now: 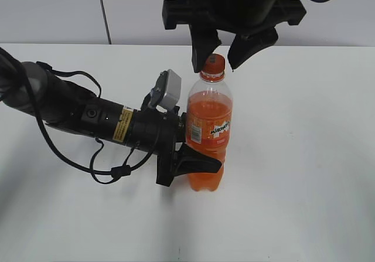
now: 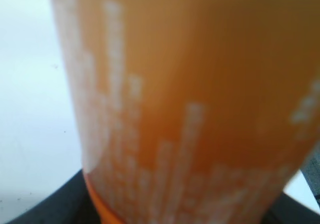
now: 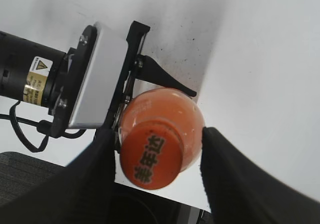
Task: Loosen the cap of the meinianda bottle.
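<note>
Orange soda, clear plastic: one meinianda bottle (image 1: pixel 208 127) standing upright on the white table (image 1: pixel 304 156), and everything else placed around it. One cap (image 1: pixel 212 64) on top, also orange, still seated on the neck, dark characters printed across it in the right wrist view (image 3: pixel 149 155). Two grippers total. Left gripper (image 1: pixel 196 150) coming in from the bottle's left side, lying nearly level with the table, clamped around the bottle's lower body just under the label; one black finger (image 1: pixel 199 162) wrapped across the front, the other hidden behind the bottle. Blurry orange label (image 2: pixel 200 98) filling most of the left wrist view, so really pressed up close there. Right gripper (image 1: pixel 218 51) hanging straight down over the bottle's top, jaws spread, one finger (image 1: pixel 204 48) just left of the cap and one just right of it. From the right wrist view, cap sitting between the two black fingers (image 3: pixel 95 184) with a sliver of gap on each side, so apart rather than pinched, as far as visible. Grey camera box (image 1: pixel 169 90) on the left arm's wrist just left of the bottle's shoulder, plus a loop of black cable (image 1: pixel 111 171) drooping onto the table further left of the bottle.
</note>
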Controlling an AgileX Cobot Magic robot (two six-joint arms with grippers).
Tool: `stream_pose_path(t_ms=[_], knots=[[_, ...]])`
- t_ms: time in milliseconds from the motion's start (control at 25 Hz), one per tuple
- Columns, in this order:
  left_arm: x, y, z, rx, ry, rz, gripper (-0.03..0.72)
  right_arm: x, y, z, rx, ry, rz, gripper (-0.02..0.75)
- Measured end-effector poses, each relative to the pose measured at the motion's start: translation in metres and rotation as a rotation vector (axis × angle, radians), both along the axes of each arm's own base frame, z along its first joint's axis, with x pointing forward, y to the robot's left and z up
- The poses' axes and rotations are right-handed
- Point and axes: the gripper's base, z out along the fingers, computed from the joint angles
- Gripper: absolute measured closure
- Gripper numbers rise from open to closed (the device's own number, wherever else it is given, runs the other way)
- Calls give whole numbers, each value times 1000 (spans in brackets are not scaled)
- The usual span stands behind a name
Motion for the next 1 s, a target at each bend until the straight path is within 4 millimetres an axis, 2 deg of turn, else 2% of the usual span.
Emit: stream_pose_path(t_ms=[160,280,640,760,1000], knots=[[0,0,0,0,0,0,289,0,0,0,0,0,0,359],[0,0,0,0,1,1,289,0,0,0,0,-1,0,466],[0,0,0,1,2,2,289,0,1,0,-3,-5,41,469],[0,0,0,1,2,1,289,-1,2,0,-33,-37,216,469],[-1,0,0,1,-3,-11,289,-4,4,1,-113,-139,695,469]])
